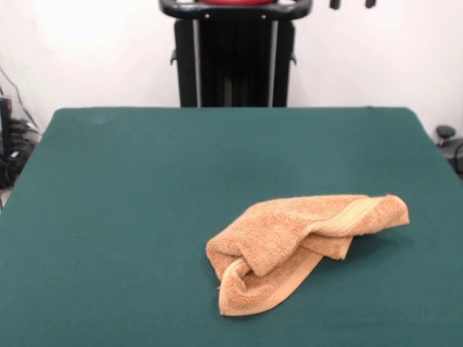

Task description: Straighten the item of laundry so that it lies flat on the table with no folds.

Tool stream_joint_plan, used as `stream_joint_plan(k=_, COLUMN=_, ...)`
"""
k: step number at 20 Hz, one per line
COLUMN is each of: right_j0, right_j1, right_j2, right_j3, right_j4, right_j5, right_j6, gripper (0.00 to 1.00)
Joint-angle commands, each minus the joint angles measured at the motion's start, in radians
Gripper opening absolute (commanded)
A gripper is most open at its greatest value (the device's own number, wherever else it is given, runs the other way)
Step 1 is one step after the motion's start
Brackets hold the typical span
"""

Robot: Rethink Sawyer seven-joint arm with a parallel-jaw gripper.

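Note:
The orange-tan towel (289, 242) lies crumpled on the green table (130, 217), right of centre and near the front edge. It is folded over itself, with a banded border along its upper right part and a hemmed corner pointing to the front. No tag shows. Only the two dark tips of my gripper (352, 3) show at the top edge, far above and behind the towel. They stand apart with nothing between them.
The robot's black pedestal (235, 58) stands behind the table's far edge. Cables and dark equipment (11, 144) sit off the table's left side, and a dark object (448, 141) sits off its right side.

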Motion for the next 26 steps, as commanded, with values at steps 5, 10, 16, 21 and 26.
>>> stream_joint_plan(k=5, right_j0=0.043, right_j1=0.28, right_j2=-0.034, right_j3=-0.185, right_j4=0.028, right_j5=-0.021, right_j6=0.309, gripper=1.0)
stream_joint_plan(k=10, right_j0=0.055, right_j1=0.388, right_j2=-0.05, right_j3=-0.243, right_j4=0.024, right_j5=-0.11, right_j6=0.301, gripper=1.0)
stream_joint_plan(k=16, right_j0=0.047, right_j1=0.495, right_j2=-0.051, right_j3=-0.298, right_j4=0.038, right_j5=-0.203, right_j6=0.277, gripper=1.0)
stream_joint_plan(k=21, right_j0=0.058, right_j1=0.561, right_j2=-0.066, right_j3=-0.339, right_j4=0.06, right_j5=-0.246, right_j6=0.281, gripper=1.0)
stream_joint_plan(k=26, right_j0=0.08, right_j1=0.634, right_j2=-0.089, right_j3=-0.41, right_j4=0.086, right_j5=-0.272, right_j6=0.285, gripper=1.0)
